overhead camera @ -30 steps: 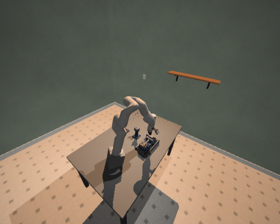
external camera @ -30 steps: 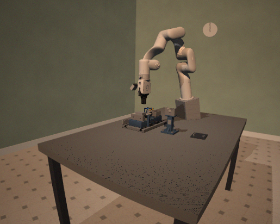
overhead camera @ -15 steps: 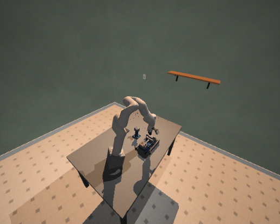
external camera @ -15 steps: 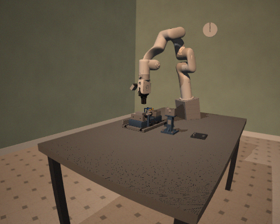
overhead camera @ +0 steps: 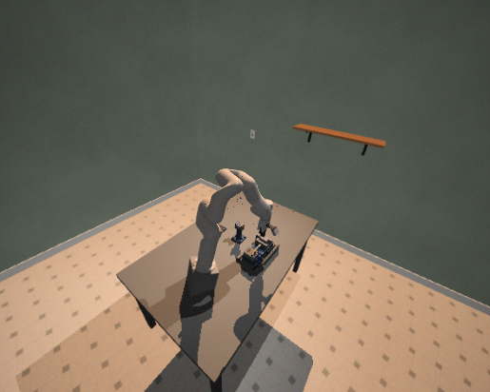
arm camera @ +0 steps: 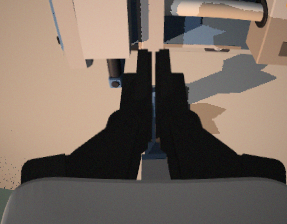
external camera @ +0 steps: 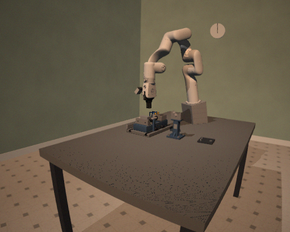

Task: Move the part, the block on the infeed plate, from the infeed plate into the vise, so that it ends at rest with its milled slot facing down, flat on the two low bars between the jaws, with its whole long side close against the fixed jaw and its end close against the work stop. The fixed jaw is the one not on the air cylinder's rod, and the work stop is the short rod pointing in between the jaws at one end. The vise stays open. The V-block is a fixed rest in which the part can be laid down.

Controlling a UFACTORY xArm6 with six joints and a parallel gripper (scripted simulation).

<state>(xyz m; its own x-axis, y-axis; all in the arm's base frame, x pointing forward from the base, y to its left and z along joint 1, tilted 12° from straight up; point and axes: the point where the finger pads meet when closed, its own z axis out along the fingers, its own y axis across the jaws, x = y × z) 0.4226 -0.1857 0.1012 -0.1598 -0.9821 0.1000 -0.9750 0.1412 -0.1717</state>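
Note:
My gripper hangs a little above the vise, fingers pointing down, shut with nothing between them. In the wrist view the black fingertips meet at the near end of the pale strip right of the dark gap. A beige block lies just left of the tips; I cannot tell whether it is the part or a jaw. The pale air cylinder rod runs to the right of the tips. The dark infeed plate lies flat on the table with nothing on it. In the top view the gripper is over the vise.
The blue V-block stands between the vise and the infeed plate, and it also shows in the top view. The arm's base pedestal stands behind them. An orange shelf hangs on the far wall.

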